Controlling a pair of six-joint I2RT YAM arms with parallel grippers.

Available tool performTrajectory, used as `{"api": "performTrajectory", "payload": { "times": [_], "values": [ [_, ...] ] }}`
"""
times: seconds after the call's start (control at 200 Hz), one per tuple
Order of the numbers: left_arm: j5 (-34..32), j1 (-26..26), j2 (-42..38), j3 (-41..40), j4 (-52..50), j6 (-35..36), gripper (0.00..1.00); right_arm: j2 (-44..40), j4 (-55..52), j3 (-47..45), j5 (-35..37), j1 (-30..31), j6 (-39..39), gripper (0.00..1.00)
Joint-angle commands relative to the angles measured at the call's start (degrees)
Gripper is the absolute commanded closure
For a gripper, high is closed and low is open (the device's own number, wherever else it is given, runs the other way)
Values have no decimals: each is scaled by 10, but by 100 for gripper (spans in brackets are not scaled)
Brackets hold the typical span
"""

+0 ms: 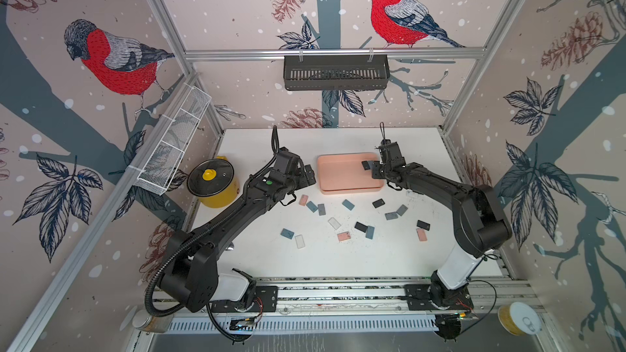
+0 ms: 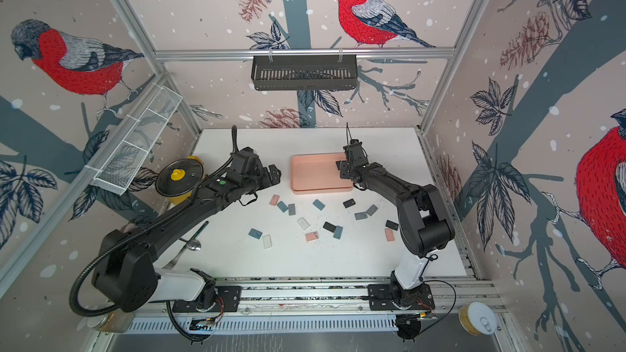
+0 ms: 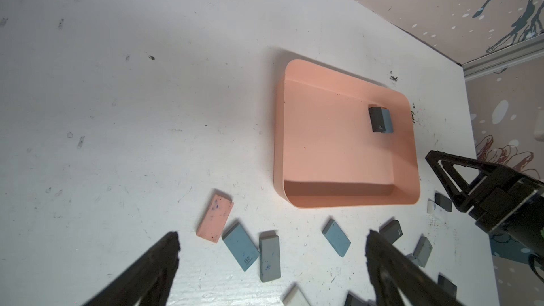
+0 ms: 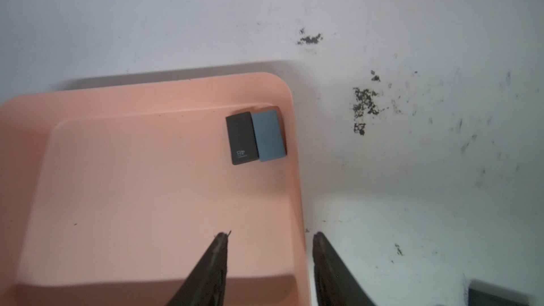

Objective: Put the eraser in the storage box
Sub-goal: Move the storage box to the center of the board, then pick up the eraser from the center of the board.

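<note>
The salmon-pink storage box (image 1: pixel 338 184) (image 2: pixel 311 184) sits mid-table toward the back. Inside it, near one corner, a black eraser (image 4: pixel 241 138) (image 3: pixel 376 119) lies flat beside a blue-grey eraser (image 4: pixel 269 135) (image 3: pixel 388 121). My right gripper (image 4: pixel 270 234) (image 1: pixel 372 168) hangs open over the box's right rim, one finger over the box floor and one over the table, nothing between them. Left of the box, my left gripper (image 3: pixel 273 234) (image 1: pixel 310 174) is wide open and empty. Several loose erasers lie in front of the box, such as a pink one (image 3: pixel 215 217) and a blue one (image 3: pixel 336 237).
A yellow pot with a glass lid (image 1: pixel 211 181) stands at the left. A white mesh basket (image 1: pixel 172 143) hangs on the left wall and a black slotted basket (image 1: pixel 335 72) on the back rail. A spoon and fork (image 2: pixel 189 245) lie under the left arm.
</note>
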Motion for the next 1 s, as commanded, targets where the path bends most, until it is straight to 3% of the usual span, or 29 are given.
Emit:
{"api": "performTrajectory", "payload": {
  "times": [0.0, 0.16, 0.335, 0.605, 0.996],
  "values": [
    [51, 2, -19, -15, 29, -18, 2, -31, -9, -11, 2, 29, -30, 44],
    [143, 2, -64, -77, 110, -35, 2, -71, 4, -62, 2, 100, -44, 33],
    [195, 2, -124, -181, 222, -84, 2, -76, 25, -113, -8, 155, -29, 32],
    [228, 2, -151, -256, 302, -123, 2, -12, 55, -133, -23, 200, -21, 29],
    [228, 2, -156, -279, 320, -134, 2, 54, 59, -108, -15, 207, -29, 29]
  ]
}}
